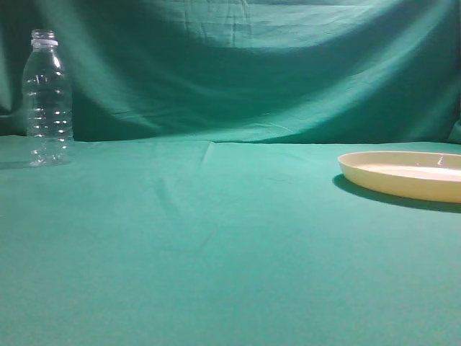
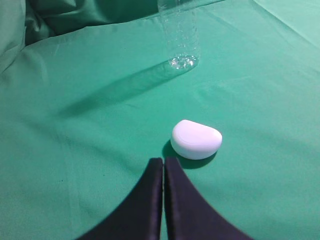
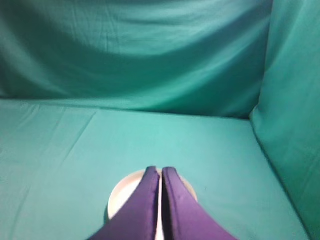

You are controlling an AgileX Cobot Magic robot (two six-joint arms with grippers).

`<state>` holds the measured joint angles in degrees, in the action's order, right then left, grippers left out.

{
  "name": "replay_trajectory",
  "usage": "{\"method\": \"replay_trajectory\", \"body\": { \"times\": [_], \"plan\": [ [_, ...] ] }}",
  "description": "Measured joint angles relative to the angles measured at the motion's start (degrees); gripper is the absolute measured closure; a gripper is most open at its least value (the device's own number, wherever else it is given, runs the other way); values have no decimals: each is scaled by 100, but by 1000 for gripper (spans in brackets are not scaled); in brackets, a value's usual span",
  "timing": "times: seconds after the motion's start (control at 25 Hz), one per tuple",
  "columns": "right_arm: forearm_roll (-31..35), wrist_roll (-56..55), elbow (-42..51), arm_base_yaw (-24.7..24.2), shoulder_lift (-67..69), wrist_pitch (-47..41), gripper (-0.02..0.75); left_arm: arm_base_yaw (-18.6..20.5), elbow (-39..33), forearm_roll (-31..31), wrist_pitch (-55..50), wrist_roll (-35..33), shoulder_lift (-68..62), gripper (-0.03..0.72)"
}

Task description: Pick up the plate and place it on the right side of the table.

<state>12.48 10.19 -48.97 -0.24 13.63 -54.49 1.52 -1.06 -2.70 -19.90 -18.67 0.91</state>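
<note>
**benchrat:** Looking along the table (image 1: 216,252) from the exterior camera, the plate (image 1: 403,175) sits flat at about 3 o'clock, so far over that the frame edge cuts off its right rim. A clear bottle (image 1: 47,101) stands upright at roughly 9 o'clock, near the backdrop (image 1: 252,65). Between the two it's just wide teal cloth with a few wrinkles, and neither arm shows in that view.

**servo_sam:** What are the grippers doing?

**benchrat:** Left gripper (image 2: 163,162): fingers pressed together, nothing between them, tips hovering over cloth. Just past the tips toward 1 o'clock lies a small white rounded object (image 2: 196,139), apart from the fingers. The bottle's base (image 2: 182,61) sits farther off near 12 o'clock, throwing a long shadow toward 9.

**servo_sam:** And the right?

**benchrat:** Right gripper (image 3: 160,172) is also closed and empty. The plate (image 3: 120,197) peeks out directly beneath it, mostly hidden by the fingers. Draped cloth rises at 12 o'clock and again at 3 o'clock, so that corner is boxed in; toward 9 o'clock the cloth runs flat.
</note>
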Motion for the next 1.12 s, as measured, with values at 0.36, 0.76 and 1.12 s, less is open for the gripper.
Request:
{"method": "replay_trajectory", "body": {
  "times": [0.36,0.76,1.12],
  "plan": [
    [93,-10,653,0,-107,466,738,0,0,0,0,0,0,688],
    [-302,-22,3077,41,-831,2234,738,0,0,0,0,0,0,688],
    [-563,-33,4543,573,-1424,2587,738,0,0,0,0,0,0,688]
  ]
}}
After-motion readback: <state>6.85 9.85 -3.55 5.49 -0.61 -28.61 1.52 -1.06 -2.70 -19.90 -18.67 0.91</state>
